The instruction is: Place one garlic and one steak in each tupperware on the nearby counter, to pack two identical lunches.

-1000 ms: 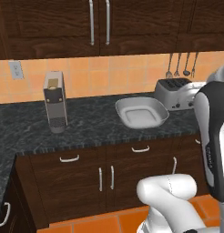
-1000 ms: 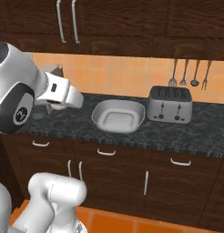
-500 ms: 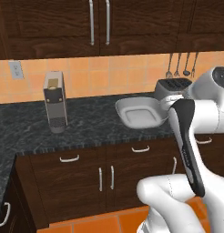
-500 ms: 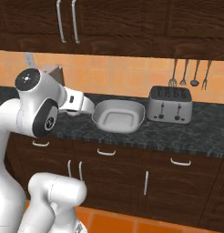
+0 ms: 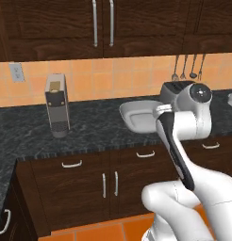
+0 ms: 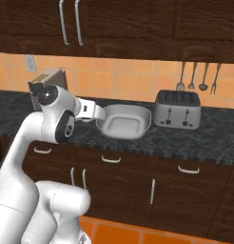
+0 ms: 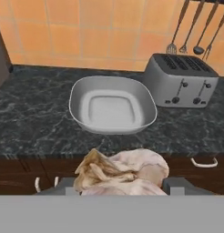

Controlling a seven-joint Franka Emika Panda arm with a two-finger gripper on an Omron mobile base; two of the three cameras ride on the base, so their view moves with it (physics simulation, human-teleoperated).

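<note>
Hand view, left to right: black speckled stone-look desk (image 7: 36,118) over dark brown cabinets; one shallow pale grey-white rounded-square tupperware (image 7: 112,110) resting on it, nothing inside. Just to its right, near but apart, a silver four-slot toaster (image 7: 182,80). Above the toaster, dark utensils (image 7: 196,27) hang on the orange tile wall.

Low in this view, the hand (image 7: 118,184) is closed about halfway on a pale off-white papery garlic bulb (image 7: 120,172), gripped between the two dark fingertips (image 7: 177,185), in front of the desk edge and short of the tupperware.

Left base view: a grey box-shaped coffee machine (image 5: 57,104) stands on the desk (image 5: 94,129), well apart to the left of the tupperware (image 5: 141,115).
</note>
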